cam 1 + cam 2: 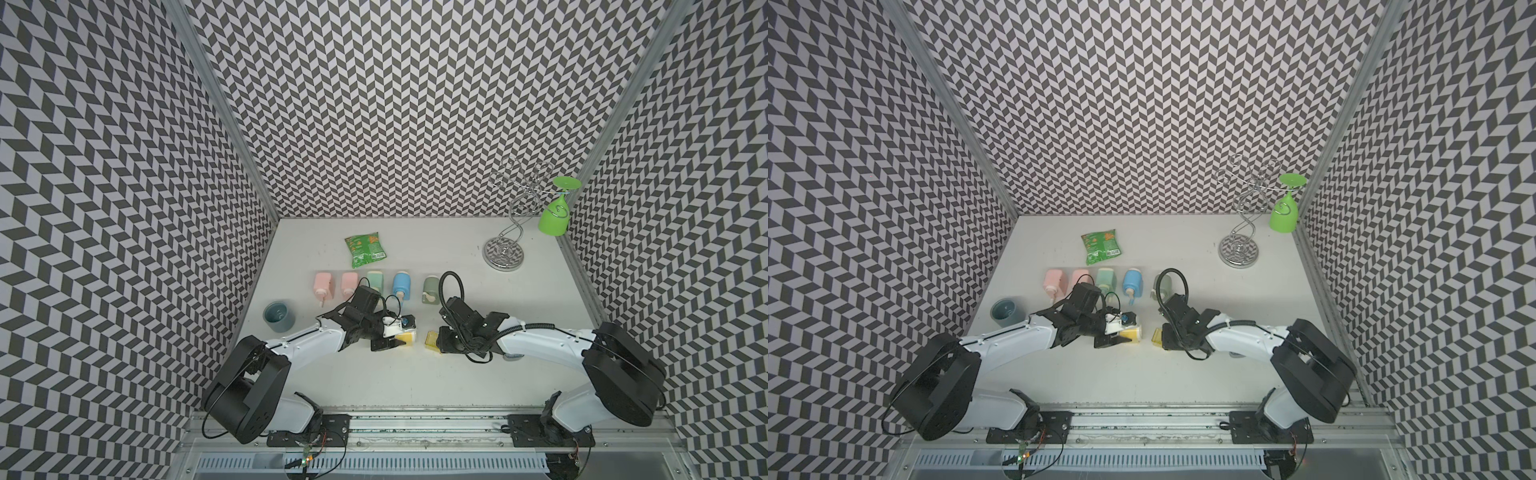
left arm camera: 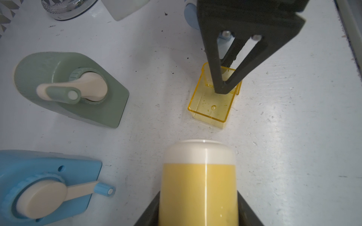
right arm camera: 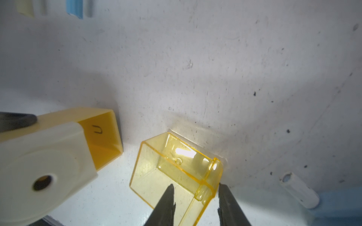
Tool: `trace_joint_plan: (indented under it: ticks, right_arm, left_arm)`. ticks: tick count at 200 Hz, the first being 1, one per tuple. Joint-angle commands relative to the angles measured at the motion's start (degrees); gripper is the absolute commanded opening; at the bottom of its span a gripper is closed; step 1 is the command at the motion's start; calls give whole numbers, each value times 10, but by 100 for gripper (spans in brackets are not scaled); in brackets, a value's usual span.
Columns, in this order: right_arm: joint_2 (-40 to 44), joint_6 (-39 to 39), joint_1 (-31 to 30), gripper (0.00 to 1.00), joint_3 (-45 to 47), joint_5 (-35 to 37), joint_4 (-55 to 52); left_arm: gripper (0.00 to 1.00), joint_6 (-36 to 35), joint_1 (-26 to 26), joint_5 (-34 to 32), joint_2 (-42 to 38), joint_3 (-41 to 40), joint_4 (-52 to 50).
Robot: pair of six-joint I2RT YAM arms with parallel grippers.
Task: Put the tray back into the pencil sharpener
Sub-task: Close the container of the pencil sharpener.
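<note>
Closest to the lens in the left wrist view is the yellow sharpener (image 2: 199, 168), cream end toward the tray. It's pinched between the fingers of the left end effector (image 2: 198, 195), so that one's narrow and holding the body. Can't tell if it rests on the bench (image 2: 284, 137) or hangs just over it.

Tray (image 2: 210, 106) is the clear yellow box on the bench just past it, open side up, near the sharpener but not touching. Right end effector (image 3: 195, 185) is about half wide, one finger inside the tray and one outside, straddling the end wall w/ the lip. Doesn't look clamped yet imo.

What could go wrong:
- That wall is thin, slick plastic, so a pinch on one end prob lets the tray swing or pop out on the lift.
- The tray sits skewed vs the hollow slot (image 3: 103, 137), so w/o squaring up first a corner catches the slot rim and jams.
- If the left grip is loose, the push just shoves the sharpener back instead of seating the tray.

Other stuff: sage sharpener (image 2: 64, 88) and blue sharpener (image 2: 39, 185) lie just behind, in a row w/ two pink ones (image 1: 324, 284) and a mint one (image 1: 375, 280). Snack bag (image 1: 365, 248), grey cup (image 1: 279, 316) and glass rack (image 1: 505, 249) w/ a green glass (image 1: 555, 214) are well apart. Nothing sits btw tray and slot. Only the sage one is close, right under the right arm's cable loop (image 1: 451, 273).
</note>
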State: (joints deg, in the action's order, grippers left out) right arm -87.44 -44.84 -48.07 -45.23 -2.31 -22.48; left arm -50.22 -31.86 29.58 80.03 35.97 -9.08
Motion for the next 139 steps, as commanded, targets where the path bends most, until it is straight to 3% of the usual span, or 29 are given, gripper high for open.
trace_joint_plan:
  ticks: [1,30,87,139]
  right_arm:
    - [-13,8,2,36,-23,-3,3]
    - [-23,14,2,34,-34,-6,3]
    - [-49,24,2,31,-59,-15,4]
    - [-61,25,2,31,-74,-25,7]
  left_arm:
    - [58,0,-2,7,-9,6,6]
    - [60,-1,-2,6,-11,6,4]
    - [50,-6,-2,16,-13,2,8]
    - [48,-7,-2,28,-6,8,3]
